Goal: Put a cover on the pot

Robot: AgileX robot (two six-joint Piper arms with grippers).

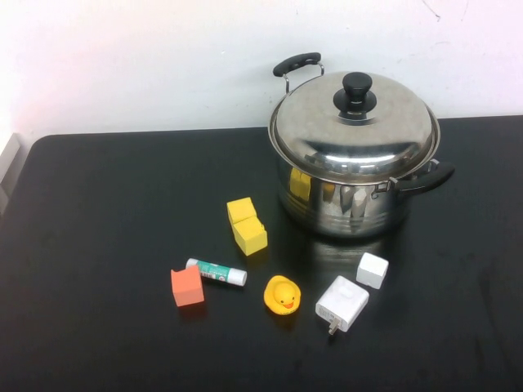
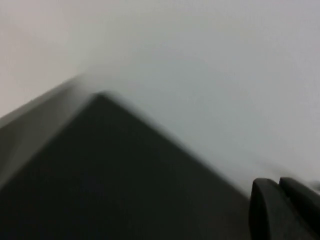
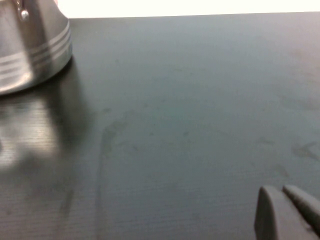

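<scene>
The shiny steel pot (image 1: 347, 204) stands at the back right of the black table, with two black side handles. The domed steel lid (image 1: 354, 126) with a black knob (image 1: 355, 91) sits on top of it, closing it. Neither arm shows in the high view. My left gripper (image 2: 280, 192) shows in the left wrist view with its fingers pressed together, empty, over a corner of the table near the white wall. My right gripper (image 3: 284, 196) is shut and empty over bare table, with the pot's base (image 3: 30, 50) off to one side in the right wrist view.
In front of the pot lie two yellow blocks (image 1: 247, 225), an orange block (image 1: 187, 287), a glue stick (image 1: 216, 272), a yellow rubber duck (image 1: 283, 295), a white charger (image 1: 341, 304) and a small white cube (image 1: 372, 270).
</scene>
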